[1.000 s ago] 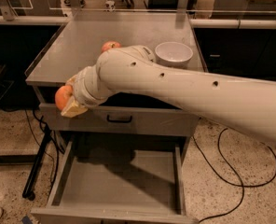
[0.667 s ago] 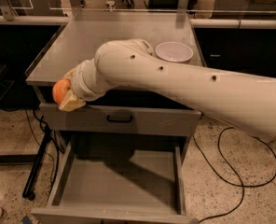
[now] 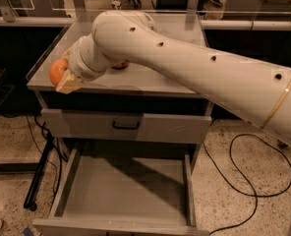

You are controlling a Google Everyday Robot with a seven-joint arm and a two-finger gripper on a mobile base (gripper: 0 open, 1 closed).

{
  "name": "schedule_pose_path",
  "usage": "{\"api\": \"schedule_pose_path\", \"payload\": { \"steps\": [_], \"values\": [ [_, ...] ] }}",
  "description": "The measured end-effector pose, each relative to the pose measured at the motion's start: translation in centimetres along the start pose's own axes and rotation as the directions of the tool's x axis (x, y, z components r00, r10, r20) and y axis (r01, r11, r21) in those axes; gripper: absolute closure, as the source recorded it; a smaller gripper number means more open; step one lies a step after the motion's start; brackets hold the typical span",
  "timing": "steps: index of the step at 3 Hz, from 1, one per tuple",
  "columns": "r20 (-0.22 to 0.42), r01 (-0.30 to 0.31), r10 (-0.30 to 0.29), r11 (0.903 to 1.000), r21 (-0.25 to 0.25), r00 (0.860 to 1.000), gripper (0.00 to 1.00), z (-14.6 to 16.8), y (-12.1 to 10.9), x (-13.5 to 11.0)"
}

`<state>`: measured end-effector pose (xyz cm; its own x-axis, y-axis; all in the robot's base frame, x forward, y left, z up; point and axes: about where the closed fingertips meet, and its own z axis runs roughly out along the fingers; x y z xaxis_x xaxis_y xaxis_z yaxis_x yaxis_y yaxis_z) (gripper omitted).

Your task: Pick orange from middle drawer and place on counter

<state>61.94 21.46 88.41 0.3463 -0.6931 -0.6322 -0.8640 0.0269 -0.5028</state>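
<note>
My gripper (image 3: 63, 77) is shut on the orange (image 3: 57, 71) and holds it at the counter's front left edge, just above the surface. The counter (image 3: 150, 78) is the flat grey top of the drawer cabinet. My white arm reaches across it from the right and hides much of it. The middle drawer (image 3: 126, 191) is pulled out below, its grey floor bare.
A red-yellow apple (image 3: 120, 65) sits on the counter, mostly hidden behind my arm. A shut drawer front with a black handle (image 3: 126, 126) lies under the counter. A black cable (image 3: 244, 181) loops on the floor at the right. A black stand leg (image 3: 37, 181) is at the left.
My arm has risen and swung back over the counter, lifting the orange from about the counter's level to just above it. The white bowl is now hidden behind the arm.
</note>
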Motion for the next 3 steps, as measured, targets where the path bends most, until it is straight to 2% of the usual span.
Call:
{"api": "schedule_pose_path", "payload": {
  "steps": [3],
  "values": [
    [-0.050,-0.014,0.010,0.9962,-0.086,0.999,1.00,2.2,-4.4,2.1]
  ]
}}
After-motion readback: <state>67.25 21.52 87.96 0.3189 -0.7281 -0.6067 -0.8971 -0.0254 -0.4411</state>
